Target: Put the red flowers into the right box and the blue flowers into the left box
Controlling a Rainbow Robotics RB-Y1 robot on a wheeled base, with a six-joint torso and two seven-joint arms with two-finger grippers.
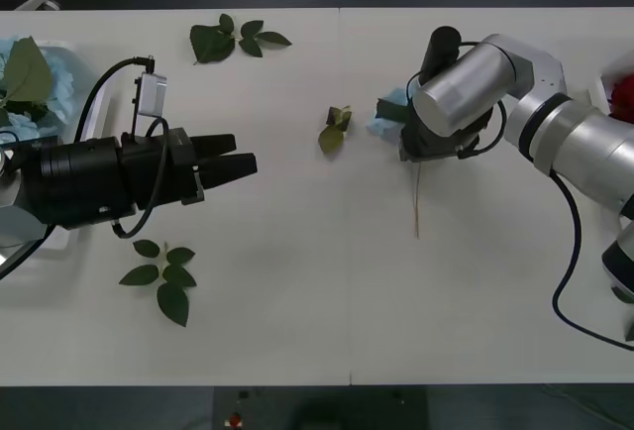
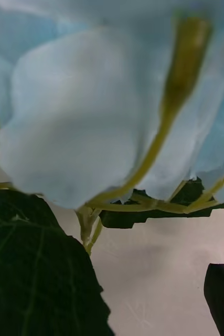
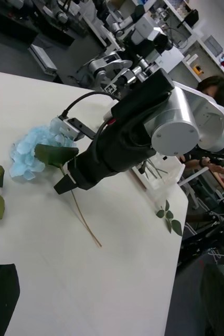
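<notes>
A pale blue flower (image 1: 384,123) lies on the white table right of centre, its thin stem (image 1: 418,202) running toward the front edge. My right gripper (image 1: 407,141) reaches down over its leaf and stem base, open, with one black finger (image 2: 222,296) beside the bloom (image 2: 91,105). In the left wrist view the same flower (image 3: 32,149) lies under the right gripper (image 3: 68,177). My left gripper (image 1: 236,156) hovers open over the table's left half, holding nothing. The left box (image 1: 67,53) at the far left holds blue flowers (image 1: 59,83). A red flower (image 1: 624,98) lies in the right box (image 1: 601,85).
Loose green leaf sprigs lie at the back left (image 1: 233,39), at the front left (image 1: 163,276) and near the centre (image 1: 335,131). A wide stretch of bare table separates the two arms.
</notes>
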